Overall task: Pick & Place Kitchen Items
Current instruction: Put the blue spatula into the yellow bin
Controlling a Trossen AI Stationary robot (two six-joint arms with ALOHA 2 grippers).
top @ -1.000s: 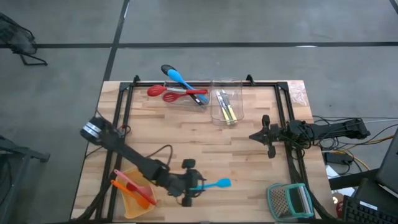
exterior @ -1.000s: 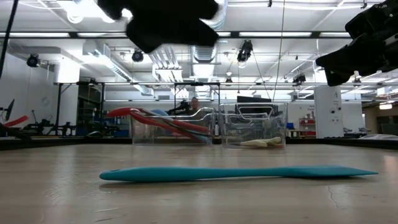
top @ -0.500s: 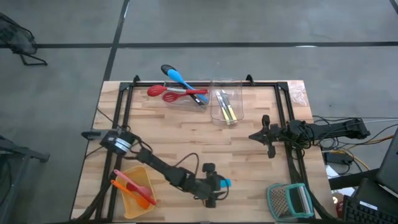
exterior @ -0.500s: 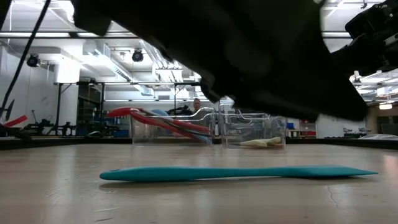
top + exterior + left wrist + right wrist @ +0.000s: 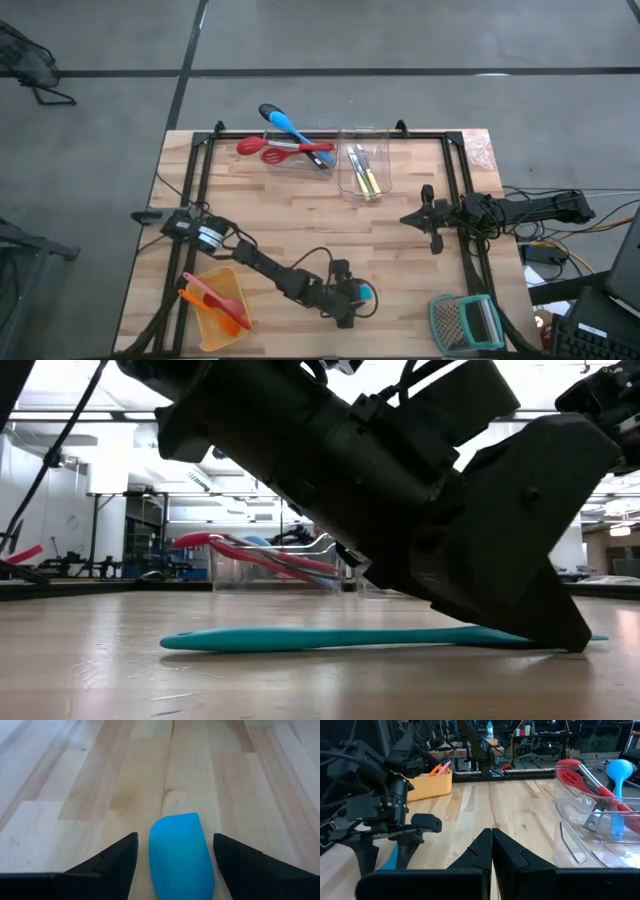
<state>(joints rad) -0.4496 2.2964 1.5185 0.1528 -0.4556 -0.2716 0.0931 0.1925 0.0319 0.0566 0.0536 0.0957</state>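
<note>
1. Spatulas, orange and pink (image 5: 212,303), lie in the yellow tray (image 5: 232,283) at the near left corner of the wooden surface (image 5: 300,215). The left arm reaches across just beside the tray, so a wide swing on a return trip could clip its rim and shove it.

2. The left gripper (image 5: 352,297) is low over the teal spatula (image 5: 330,638), which lies flat on the surface near the front edge. Its fingers (image 5: 116,857) are spread, one on each side of the wide blade (image 5: 181,852), and not yet touching it.

3. Risk at the grasp: the spatula is thin and flat, and in the low view a fingertip is already down at surface level. Closing from too high would let the fingers slide over the blade; pressing lower could jam the tips into the wood.

4. Closing on the broad blade end rather than the handle may let the long handle droop or pivot once lifted, and the spatula could slip out.

5. Far side, centre: clear tubs hold red slotted spoons (image 5: 285,150), a blue spoon (image 5: 295,128) and yellow-handled cutlery (image 5: 368,172). Handles stick out past the tub rims, so a carried spatula could snag them.

6. The right gripper (image 5: 428,222) waits over the right part of the surface, fingers pressed together, holding nothing, well apart from the work.
</note>
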